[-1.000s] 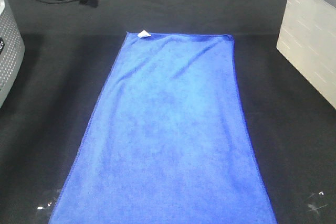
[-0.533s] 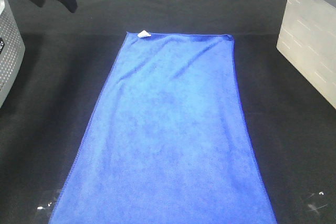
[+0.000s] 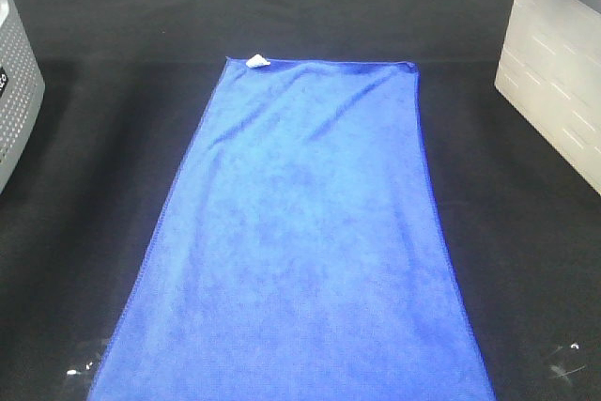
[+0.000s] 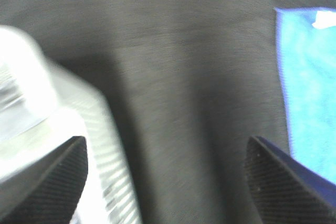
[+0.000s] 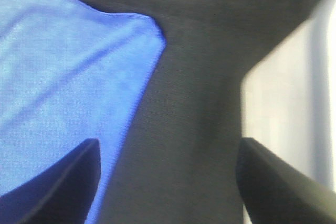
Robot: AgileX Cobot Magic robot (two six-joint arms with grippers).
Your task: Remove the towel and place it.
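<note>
Both grippers, left [image 4: 167, 174] and right [image 5: 168, 179], gape wide, empty; towel [image 3: 300, 241] runs lengthwise between them, far corners nearest.

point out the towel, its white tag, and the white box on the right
towel [image 3: 300, 241], exterior high view, middle of the flat blue cloth.
white tag [image 3: 256, 61], exterior high view, on the tag at the towel's far left corner.
white box [image 3: 549, 100], exterior high view, on its slatted side wall.

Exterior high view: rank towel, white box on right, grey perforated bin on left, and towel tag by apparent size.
1. towel
2. white box
3. grey perforated bin
4. towel tag
Box and bin are both cropped, so their order is unsure.
</note>
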